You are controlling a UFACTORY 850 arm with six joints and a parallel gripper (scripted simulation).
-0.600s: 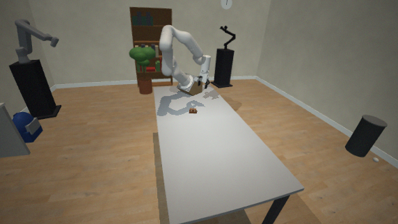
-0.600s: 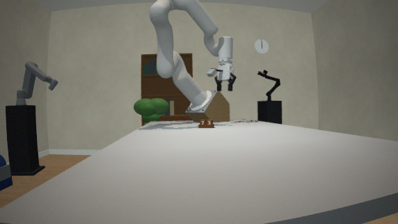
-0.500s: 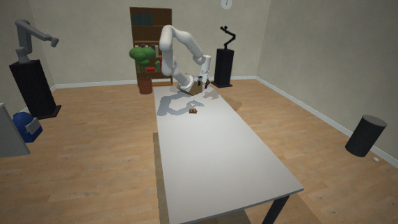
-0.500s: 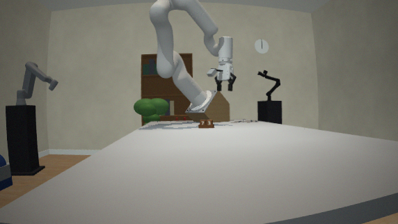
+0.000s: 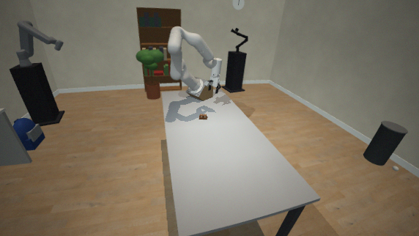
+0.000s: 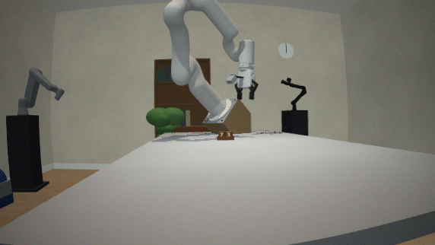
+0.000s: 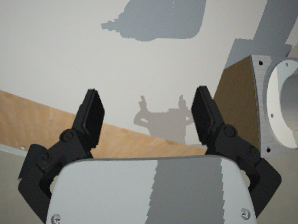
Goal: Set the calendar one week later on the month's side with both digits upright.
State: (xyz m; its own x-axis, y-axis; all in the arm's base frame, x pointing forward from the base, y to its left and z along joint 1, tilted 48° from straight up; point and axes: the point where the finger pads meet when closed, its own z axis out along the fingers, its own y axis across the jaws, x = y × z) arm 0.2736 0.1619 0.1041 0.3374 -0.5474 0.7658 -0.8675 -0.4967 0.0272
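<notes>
I see a robot lab set up in a plain room: my white arm (image 5: 183,55) is mounted on a long grey table (image 5: 227,161), two other robot arms stand on black pedestals (image 5: 34,91), and there is a bookshelf (image 5: 140,37), wall clock (image 6: 286,50) and wooden floor (image 5: 91,146).

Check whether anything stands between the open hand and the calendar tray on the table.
Nothing visible does. The hand hangs open and empty above the far end of the table, and the calendar tray with its two cubes sits apart, lower and nearer the camera.
</notes>
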